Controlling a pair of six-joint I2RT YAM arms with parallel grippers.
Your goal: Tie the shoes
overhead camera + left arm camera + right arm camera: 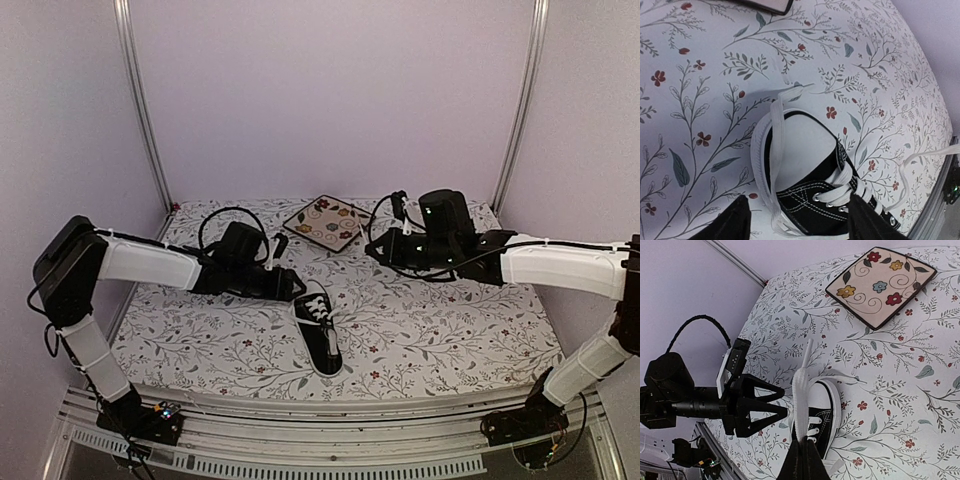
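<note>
Pinched tight at frame bottom, the right gripper [800, 449] holds 1 white lace [801, 390] above the black sneaker [318, 335] mid-frame — best drawn gently sideways while the left gripper [785, 404], jaws spread by the eyelets [829, 204], takes the 2nd lace [776, 160] draped across it — plate [325, 222] at upper centre, well apart, blocks nothing.

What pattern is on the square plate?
The plate is cream with red, yellow and blue flowers; clearest in right wrist view.

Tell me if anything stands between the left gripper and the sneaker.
Nothing visible does. The open left gripper is already at the sneaker and straddles its laced top in the wrist view. The floral plate lies well behind, out of the way.
</note>
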